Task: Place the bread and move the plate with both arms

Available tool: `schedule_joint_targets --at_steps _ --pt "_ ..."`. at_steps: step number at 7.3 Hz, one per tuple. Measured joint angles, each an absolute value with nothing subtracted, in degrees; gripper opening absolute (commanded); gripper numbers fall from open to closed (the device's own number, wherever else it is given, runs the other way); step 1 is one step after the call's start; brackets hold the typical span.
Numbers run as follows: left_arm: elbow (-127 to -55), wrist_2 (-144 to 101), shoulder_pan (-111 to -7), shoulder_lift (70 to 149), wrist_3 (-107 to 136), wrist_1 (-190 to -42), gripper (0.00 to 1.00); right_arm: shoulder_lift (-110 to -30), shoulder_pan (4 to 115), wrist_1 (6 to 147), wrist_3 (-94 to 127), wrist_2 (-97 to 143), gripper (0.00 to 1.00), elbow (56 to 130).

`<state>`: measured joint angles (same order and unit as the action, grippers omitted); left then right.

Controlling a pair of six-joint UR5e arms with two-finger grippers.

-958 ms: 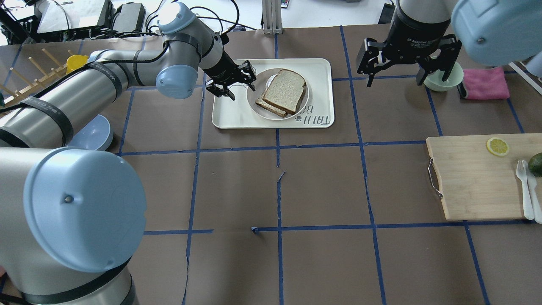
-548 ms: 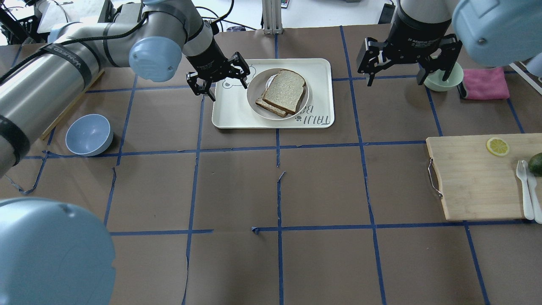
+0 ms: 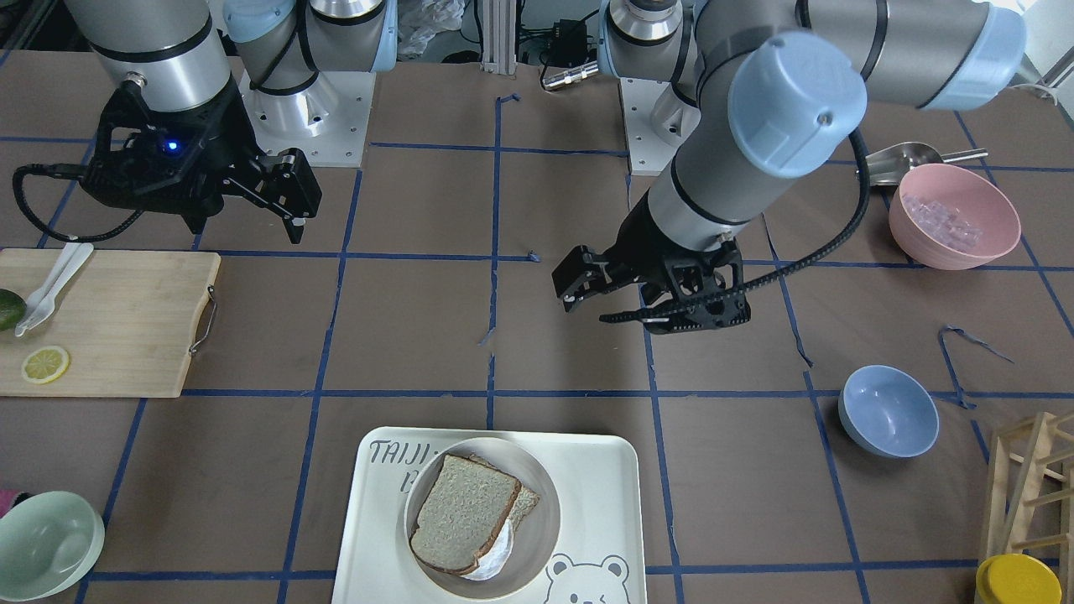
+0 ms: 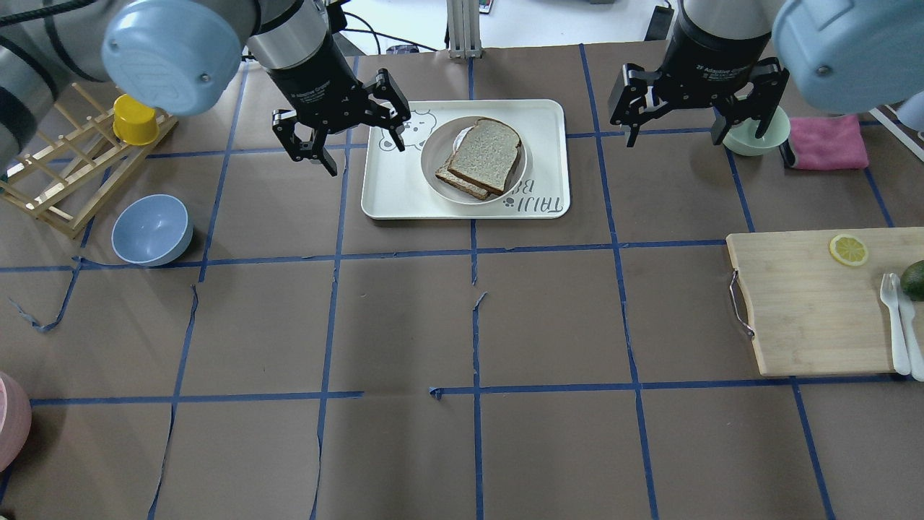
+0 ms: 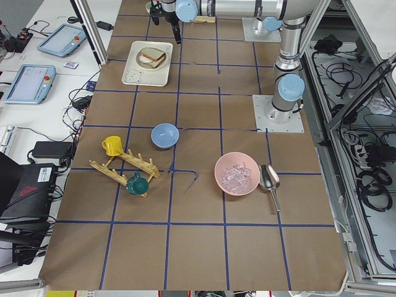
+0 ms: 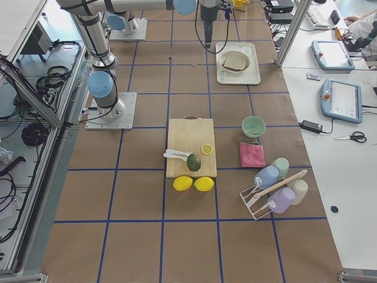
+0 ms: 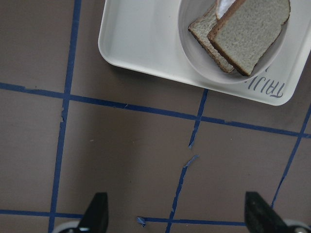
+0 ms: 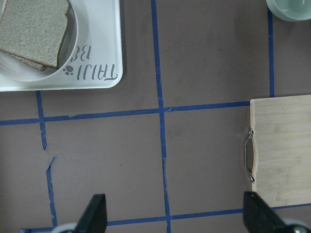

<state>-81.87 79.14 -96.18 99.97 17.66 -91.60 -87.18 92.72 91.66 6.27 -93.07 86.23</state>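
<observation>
Surface: table (image 4: 404, 325) under brown paper, blue tape grid.

Overhead view. Cream tray (image 4: 393, 195) at upper centre, with the plate (image 4: 427, 160) sitting in it. The bread (image 4: 485, 153) lies on the plate, stacked askew over a second slice (image 4: 456, 182). Left gripper (image 4: 363, 155) hangs by the tray's left edge, jaws spread, nothing held. Right gripper (image 4: 673, 137), upper right, is likewise spread and empty. It is well apart from the tray and overlaps a green bowl (image 4: 769, 137). Tray lettering is upside down here: "TAIJI B", the rest hidden by the plate. The white print on the gripper bodies is too small to read surely.

Front-facing view. Tray at bottom centre, "TAIJI" at its upper left corner, a bear face drawn at lower right. Left gripper is right of centre and looks raised off the table.

Side views. Tray and plate are small, near the top of each frame; jaws not judged from here.

Left wrist view. Fingertips (image 7: 99, 211) sit at the bottom corners, wide apart, only paper between. Plate at upper right.

Right wrist view. Same wide gap. Tray at upper left, cutting board (image 8: 286, 145) at the right edge.

Judgement: bread placement looks done, and the plate is already on the tray, so the left gripper is withdrawing. Draw the left gripper back from the tray and keep the right one still. Leave the plate where it is on the tray, or the top slice may slide.
</observation>
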Motion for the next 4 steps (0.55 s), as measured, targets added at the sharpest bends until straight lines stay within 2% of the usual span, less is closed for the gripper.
schedule_joint_targets --at_steps 4 --pt "-88.39 84.16 -96.28 90.75 15.8 -93.67 1.0 -87.18 92.65 91.64 5.89 -93.33 1.0 86.22"
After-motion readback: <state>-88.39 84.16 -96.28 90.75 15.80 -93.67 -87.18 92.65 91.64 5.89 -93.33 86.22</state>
